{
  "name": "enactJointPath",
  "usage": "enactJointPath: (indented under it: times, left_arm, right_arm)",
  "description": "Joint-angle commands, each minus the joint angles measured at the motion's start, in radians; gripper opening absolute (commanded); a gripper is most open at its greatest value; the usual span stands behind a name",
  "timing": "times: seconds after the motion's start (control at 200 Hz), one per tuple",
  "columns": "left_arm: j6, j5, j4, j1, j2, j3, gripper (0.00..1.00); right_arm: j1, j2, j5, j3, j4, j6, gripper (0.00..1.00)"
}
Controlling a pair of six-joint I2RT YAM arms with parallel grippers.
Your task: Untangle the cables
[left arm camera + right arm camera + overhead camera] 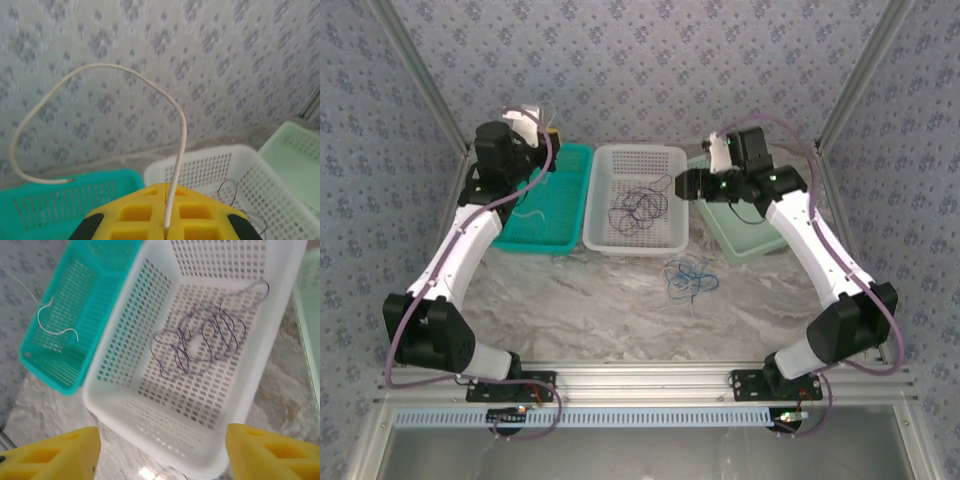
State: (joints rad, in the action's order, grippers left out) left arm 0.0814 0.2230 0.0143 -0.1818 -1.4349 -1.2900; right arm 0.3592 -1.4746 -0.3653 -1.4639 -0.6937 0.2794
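The grey worktop holds a white basket, a teal basket and a pale green basket side by side. The right claw hangs wide open above the white basket. The left claw is pinched tight on a cream cable that loops up. Some dark purple cables lie in the white basket. Some blue cables lie on the worktop near it.

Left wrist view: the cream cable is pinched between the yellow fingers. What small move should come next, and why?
Probably lower the left gripper a little and open it. It is shut on the cream cable, which is clear of the other wires. In the top view it hangs over the teal basket, where a cream strand shows inside.
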Motion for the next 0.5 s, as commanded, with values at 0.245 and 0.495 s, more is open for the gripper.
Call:
enactJointPath:
  times: [0.245,0.495]
  left_arm:
    - [0.121,-0.188,0.299,0.030,-0.138,-0.014,0.36]
    - [0.184,-0.174,0.268,-0.002,-0.055,0.022,0.86]
  right_arm:
    - [0.123,0.097,0.148,0.261,-0.072,-0.029,0.58]
    - [0.174,0.146,0.161,0.431,-0.014,0.015,0.51]
